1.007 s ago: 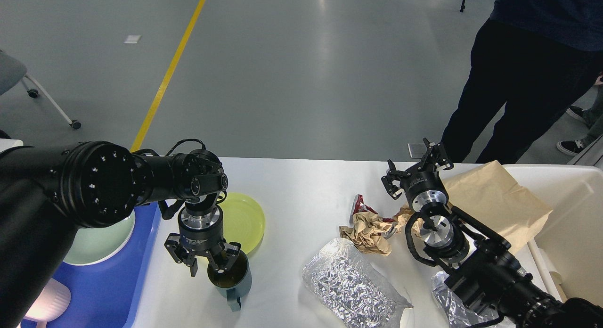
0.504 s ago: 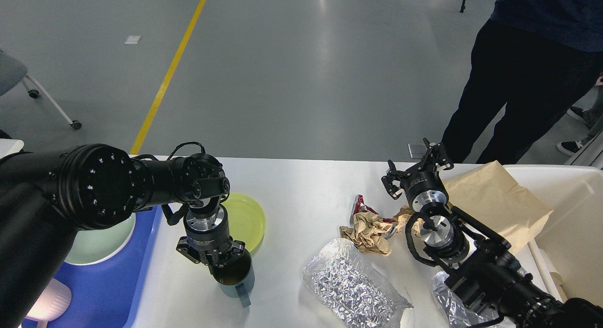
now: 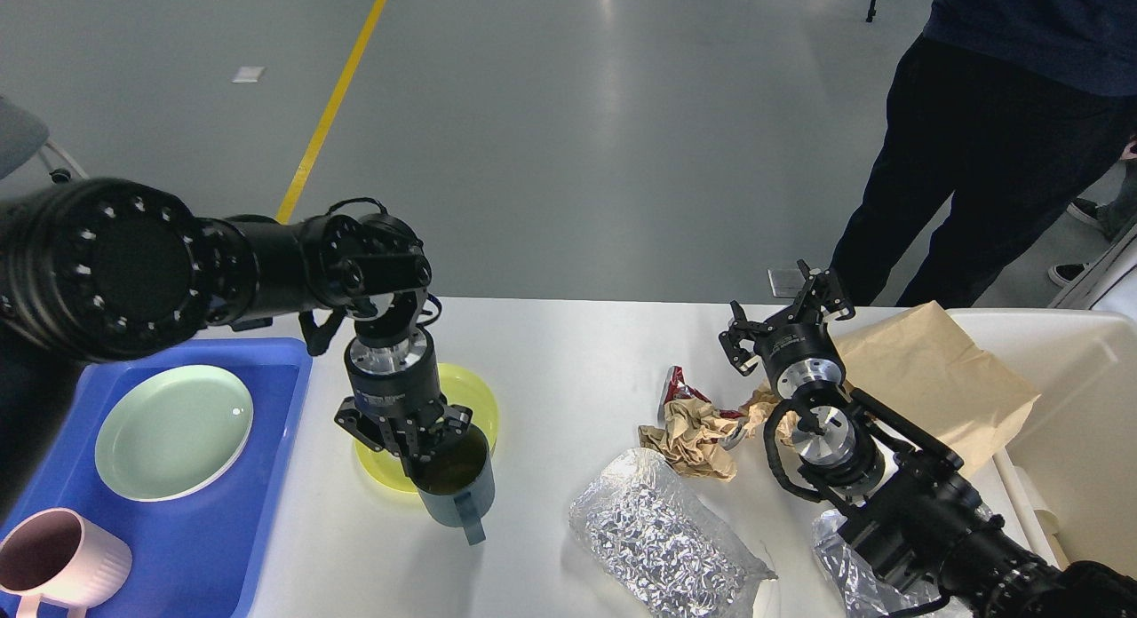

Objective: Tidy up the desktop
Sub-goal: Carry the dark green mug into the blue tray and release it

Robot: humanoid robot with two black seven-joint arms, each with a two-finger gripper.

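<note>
The white desktop [image 3: 568, 369] spans the lower half of the head view. My left gripper [image 3: 410, 452] is shut on the rim of a dark teal mug [image 3: 457, 489] and holds it lifted over the front edge of a yellow-green plate [image 3: 462, 396]. My right gripper [image 3: 786, 316] is open and empty, raised above crumpled brown paper [image 3: 697, 436] and a red wrapper [image 3: 682, 387]. A silver foil bag [image 3: 657, 538] lies in front. A large brown paper bag [image 3: 933, 378] lies at the right.
A blue tray [image 3: 222, 529] at the left holds a pale green plate [image 3: 173, 431] and a pink mug [image 3: 58, 560]. A cream bin [image 3: 1084, 423] stands at the right. A second foil bag [image 3: 853, 582] lies under my right arm. A person [image 3: 995, 130] stands behind the table.
My left gripper closed on the teal mug's rim and lifted it up and slightly right, over the yellow-green plate. The left arm rose, uncovering the tray. The right arm has not moved.
</note>
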